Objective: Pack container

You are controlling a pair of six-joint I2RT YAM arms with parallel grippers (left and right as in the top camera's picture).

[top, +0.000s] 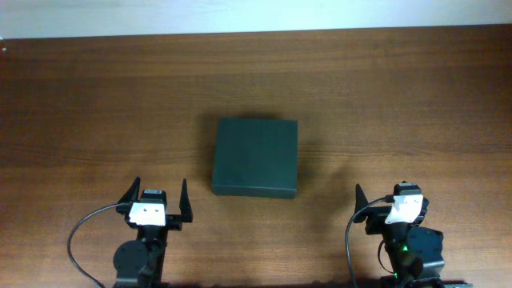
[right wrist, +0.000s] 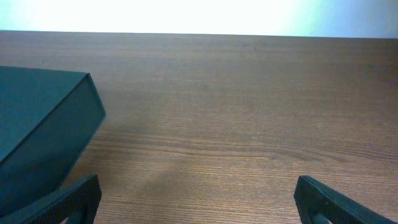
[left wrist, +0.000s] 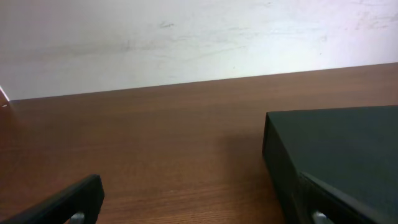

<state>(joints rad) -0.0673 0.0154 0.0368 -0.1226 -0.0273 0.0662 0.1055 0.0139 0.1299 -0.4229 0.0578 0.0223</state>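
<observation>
The container [top: 256,157] is a dark green matte box, lid shut, lying flat at the middle of the wooden table. It shows at the right of the left wrist view [left wrist: 336,149] and at the left of the right wrist view [right wrist: 40,118]. My left gripper [top: 158,195] is open and empty, near the front edge, left of and in front of the box. My right gripper [top: 386,198] is open and empty, near the front edge, right of and in front of the box. Neither touches the box.
The brown wooden table [top: 96,104] runs back to a pale wall [left wrist: 186,37]. Cables loop from both arm bases at the front edge. No other objects show on the table.
</observation>
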